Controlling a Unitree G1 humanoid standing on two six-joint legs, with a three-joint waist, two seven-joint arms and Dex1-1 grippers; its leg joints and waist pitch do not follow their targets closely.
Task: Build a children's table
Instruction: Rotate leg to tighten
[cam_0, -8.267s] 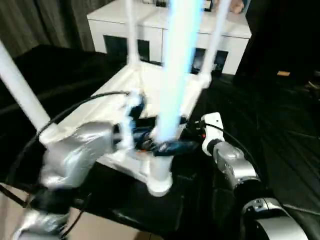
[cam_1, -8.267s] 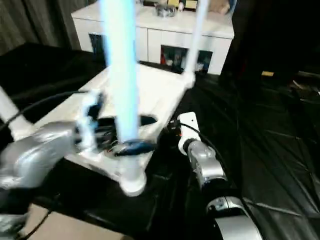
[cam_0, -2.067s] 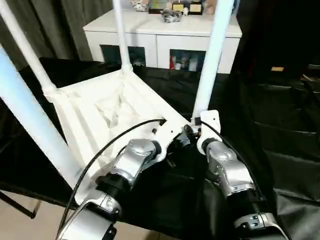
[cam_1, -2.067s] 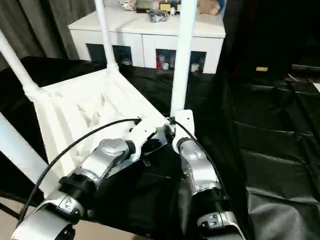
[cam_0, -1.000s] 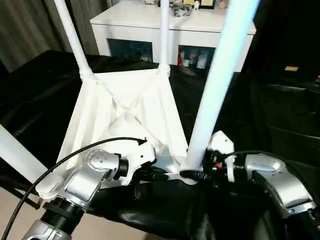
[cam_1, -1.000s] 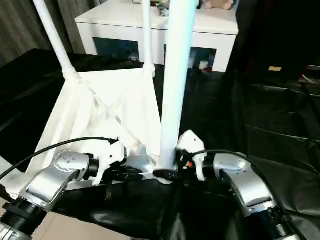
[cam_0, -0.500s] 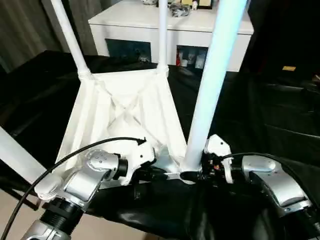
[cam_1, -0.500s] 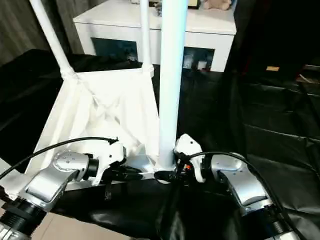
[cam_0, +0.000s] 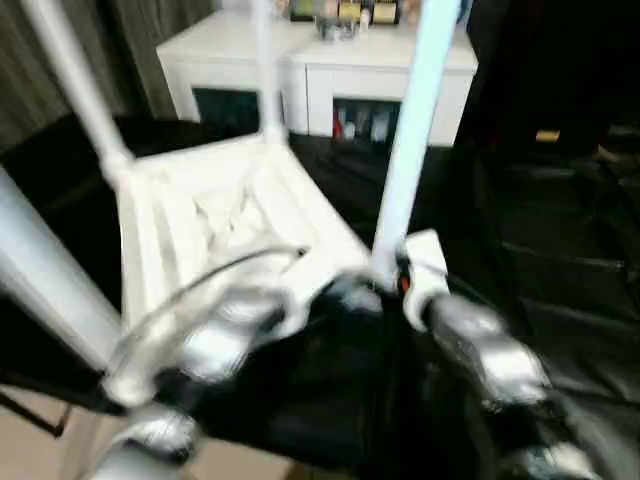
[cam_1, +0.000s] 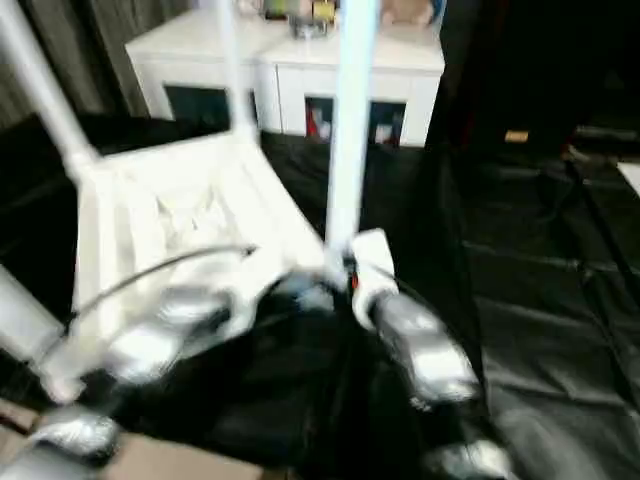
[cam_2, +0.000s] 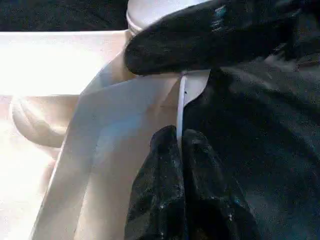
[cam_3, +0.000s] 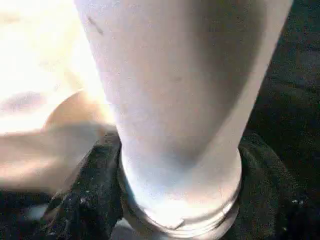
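While the children's table (cam_0: 215, 215) lies upside down on black sheeting (cam_0: 560, 240), legs up, the left gripper (cam_2: 179, 145) pinches its thin rim with fingers pressed together, and the right gripper (cam_3: 175, 220) straddles a leg's (cam_3: 175, 90) base.

A glossy black plastic sheet (cam_0: 560, 250), creased and wrinkled, covers the work surface. Behind it stands a low white cabinet (cam_0: 330, 60) with dark glass doors (cam_0: 225, 105); small coloured items show behind the glass, too blurred to identify. Several small objects (cam_0: 340, 12) rest on the cabinet top, also indistinct. Dark grey pleated curtains (cam_0: 130, 30) hang at the rear left. A strip of beige floor (cam_0: 50, 450) lies at the near left corner.
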